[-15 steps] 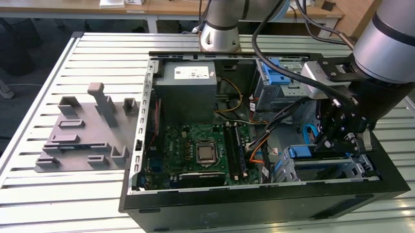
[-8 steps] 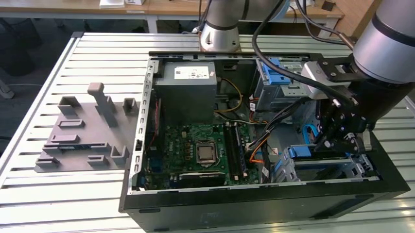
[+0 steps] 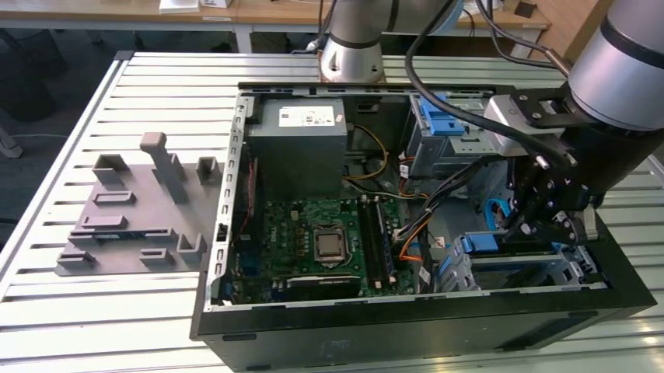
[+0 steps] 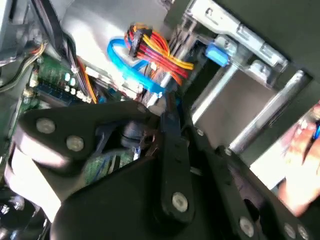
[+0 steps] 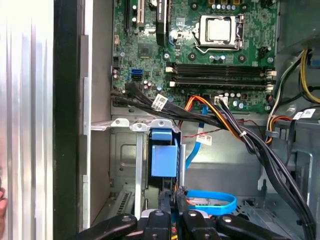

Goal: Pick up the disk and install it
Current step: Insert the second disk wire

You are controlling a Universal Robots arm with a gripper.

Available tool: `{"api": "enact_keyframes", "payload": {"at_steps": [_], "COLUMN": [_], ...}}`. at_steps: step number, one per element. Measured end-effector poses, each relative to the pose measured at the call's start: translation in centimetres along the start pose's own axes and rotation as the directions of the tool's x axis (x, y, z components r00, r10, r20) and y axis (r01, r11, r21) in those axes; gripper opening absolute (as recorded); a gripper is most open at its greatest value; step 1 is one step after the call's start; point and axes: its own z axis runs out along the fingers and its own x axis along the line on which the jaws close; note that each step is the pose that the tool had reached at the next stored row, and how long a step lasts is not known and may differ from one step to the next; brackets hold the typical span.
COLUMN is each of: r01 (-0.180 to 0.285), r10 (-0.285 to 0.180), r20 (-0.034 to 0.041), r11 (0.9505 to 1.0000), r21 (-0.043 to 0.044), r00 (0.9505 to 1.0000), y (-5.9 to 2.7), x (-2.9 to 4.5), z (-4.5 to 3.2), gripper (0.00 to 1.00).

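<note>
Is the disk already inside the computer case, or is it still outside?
Inside: the disk stands edge-up in the drive cage of the case, the claw at its end.

A slatted metal table [image 3: 62, 140] is seen across the exterior view under even, bright light. Beyond its far edge, light wooden desks [image 3: 197, 14] are set over a dark floor [image 3: 42, 85]

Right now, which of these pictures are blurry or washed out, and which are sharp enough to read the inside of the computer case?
Second wrist view: soft and smeared, the black claw linkage out of focus, pale glare at one edge. First wrist view: sharp on the green motherboard and the blue plastic carrier tab. Exterior view: evenly lit, clear on the open black computer case, with the nearby grey arm casing soft.
</note>
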Motion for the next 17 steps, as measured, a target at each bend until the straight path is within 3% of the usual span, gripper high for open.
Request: {"api": "enact_keyframes", "payload": {"at_steps": [3, 17], "r01": [0.0, -0.002], "r10": [0.0, 0.002], "r20": [0.003, 0.0031], "r11": [1.0, 1.0], "r21": [0.0001, 0.0], "r00": [1.0, 1.0], "y": [0.0, 0.02], "x": [0.01, 0.23], "z": [0.03, 0.5], "gripper": [0.16, 0.16]}}
